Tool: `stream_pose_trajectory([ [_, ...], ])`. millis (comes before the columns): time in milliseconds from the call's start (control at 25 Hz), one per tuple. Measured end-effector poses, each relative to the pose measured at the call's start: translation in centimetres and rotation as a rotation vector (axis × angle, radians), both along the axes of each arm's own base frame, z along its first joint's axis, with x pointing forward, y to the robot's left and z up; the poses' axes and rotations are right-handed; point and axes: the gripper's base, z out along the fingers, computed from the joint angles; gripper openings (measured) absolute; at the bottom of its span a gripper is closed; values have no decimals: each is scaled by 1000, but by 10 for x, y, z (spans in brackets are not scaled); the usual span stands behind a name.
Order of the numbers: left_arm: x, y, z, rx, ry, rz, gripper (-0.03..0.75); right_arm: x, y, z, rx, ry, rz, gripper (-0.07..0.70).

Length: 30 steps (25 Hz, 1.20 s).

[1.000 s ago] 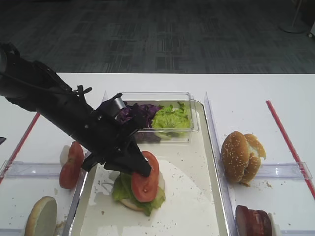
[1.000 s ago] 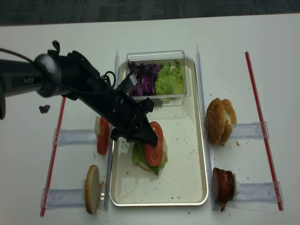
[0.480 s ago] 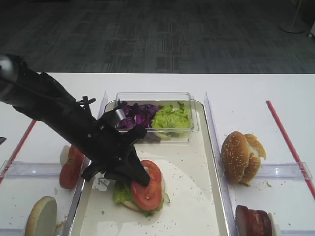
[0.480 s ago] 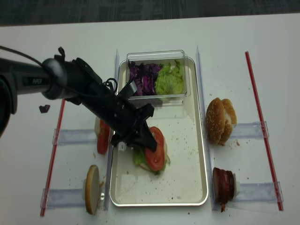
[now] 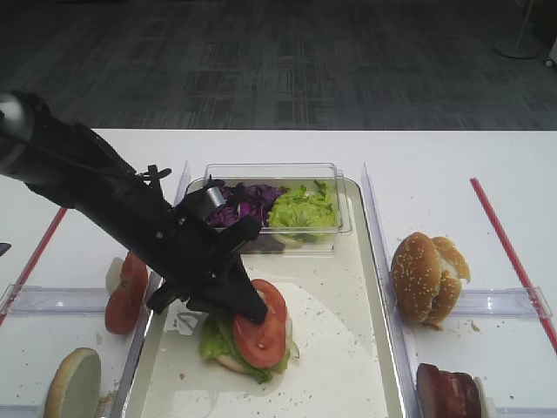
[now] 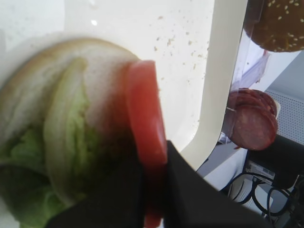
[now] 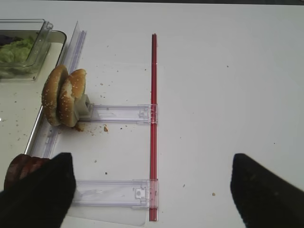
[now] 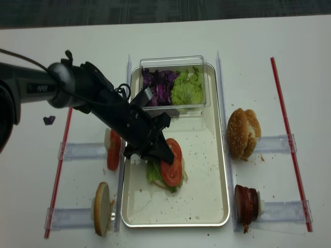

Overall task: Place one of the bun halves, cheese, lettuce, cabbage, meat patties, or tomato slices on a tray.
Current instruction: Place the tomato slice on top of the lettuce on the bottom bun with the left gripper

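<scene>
The left gripper (image 8: 164, 156) is clamped on a tomato slice (image 8: 171, 163) held over the lettuce (image 8: 153, 171) and bun half (image 5: 228, 360) stacked on the tray (image 8: 207, 170). A clear tub (image 8: 176, 63) of cabbage (image 8: 158, 85) and green leaves sits at the tray's far end. Two bun halves (image 8: 243, 133) and meat patties (image 8: 246, 204) stand on racks to the right; more tomato slices (image 8: 113, 150) and a bun half (image 8: 101, 208) to the left. The arm hides the slice's left edge. The right gripper (image 7: 152, 190) shows only dark, blurred fingers (image 7: 38, 194) set wide apart, holding nothing.
</scene>
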Motion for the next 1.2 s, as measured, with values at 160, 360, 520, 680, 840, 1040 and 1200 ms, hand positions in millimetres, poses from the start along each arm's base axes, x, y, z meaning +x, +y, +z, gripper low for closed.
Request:
stream_pose_trajectory([
  [160,-1,1,-1,10,-4,-12,31,0,0,0,0,0,0,675],
  [360,-1,2,-2,22,-4,-22,56,0,0,0,0,0,0,675],
  [520,-1,2,-2,22,-4,-22,154,0,0,0,0,0,0,675],
  [680,-1,2,0,19,-11,-26,242,0,0,0,0,0,0,675],
  [840,0,6,7,8,-24,-22,300,0,0,0,0,0,0,675],
  [1040,4,14,14,-16,-15,-19,361,0,0,0,0,0,0,675],
  [1200,8,14,18,-20,-34,-27,394,0,0,0,0,0,0,675],
])
